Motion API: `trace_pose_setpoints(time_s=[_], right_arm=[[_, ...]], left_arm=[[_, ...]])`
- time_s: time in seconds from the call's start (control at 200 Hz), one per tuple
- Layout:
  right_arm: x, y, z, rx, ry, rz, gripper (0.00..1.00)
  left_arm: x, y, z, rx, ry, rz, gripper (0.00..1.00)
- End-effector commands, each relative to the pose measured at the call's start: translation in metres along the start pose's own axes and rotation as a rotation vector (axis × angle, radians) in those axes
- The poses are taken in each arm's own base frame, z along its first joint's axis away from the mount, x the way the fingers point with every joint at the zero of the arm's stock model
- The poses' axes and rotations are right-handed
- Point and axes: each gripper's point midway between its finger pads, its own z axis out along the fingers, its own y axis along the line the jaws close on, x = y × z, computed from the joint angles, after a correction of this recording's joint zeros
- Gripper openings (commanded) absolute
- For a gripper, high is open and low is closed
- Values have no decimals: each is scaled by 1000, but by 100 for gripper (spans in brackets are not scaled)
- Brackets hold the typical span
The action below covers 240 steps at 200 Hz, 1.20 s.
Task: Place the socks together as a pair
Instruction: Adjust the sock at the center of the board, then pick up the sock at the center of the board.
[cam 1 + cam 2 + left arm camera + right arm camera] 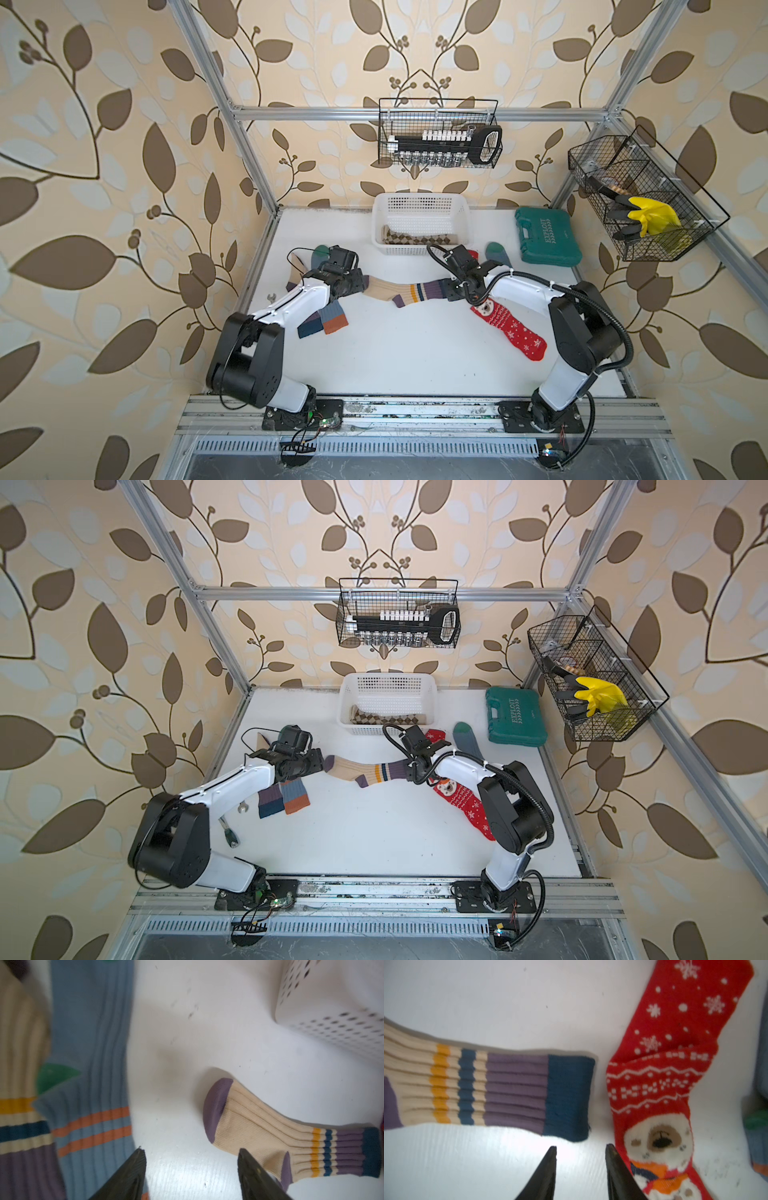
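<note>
A cream sock [401, 291] with purple, navy and yellow stripes lies flat mid-table. My left gripper [362, 284] stands open by its purple toe [218, 1109], with only bare table between its fingers [141, 1159]. My right gripper [581, 1147] is open just off the sock's navy cuff [569, 1095] and holds nothing. A second cream striped sock [18, 1043] and a blue-grey sock [91, 1043] lie side by side under my left arm. Beside my right gripper lies a red snowflake sock [675, 1064]. Another blue-grey sock [496, 251] with a green toe and a second red sock [434, 735] lie behind my right arm.
A white basket [422, 208] at the back holds brown argyle socks [415, 240]. A green tool case [548, 237] lies at the back right. A wrench and a screwdriver lie at the left edge. Wire baskets hang on the walls, one with a yellow glove [652, 216].
</note>
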Motion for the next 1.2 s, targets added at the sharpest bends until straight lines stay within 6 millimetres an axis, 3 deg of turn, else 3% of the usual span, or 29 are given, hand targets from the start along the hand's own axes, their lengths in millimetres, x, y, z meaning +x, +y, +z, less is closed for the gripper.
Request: trace_pose_setpoints(time_s=[0.0,0.185,0.35,0.53,0.63,0.79,0.93,1.05,1.195], right_arm=[[-23,-7,-23,-35,-167,96,40],[-23,-8,-29,-137,-214,162,41],[-24,0,-25,-174,-200,156,40],[-24,-2,-24,-191,-199,165,40],[-23,-3,-22,-202,-194,175,40],[-23,-3,-21,-205,-189,175,40],[-23,-2,-20,-206,-182,175,39],[-24,-1,-19,-208,-181,172,39],[-23,-1,-18,-208,-177,171,38]], left_arm=[[-16,41,-28,-155,-119,-56,83],[-32,98,-26,-220,-151,-221,82],[-66,145,-11,-294,-203,-365,82],[-105,163,-5,-413,-275,-369,82],[-110,178,11,-412,-277,-436,82],[-121,177,49,-389,-229,-440,82],[-129,176,67,-390,-214,-449,81],[-128,172,80,-363,-186,-459,68],[-120,168,79,-331,-166,-473,27]])
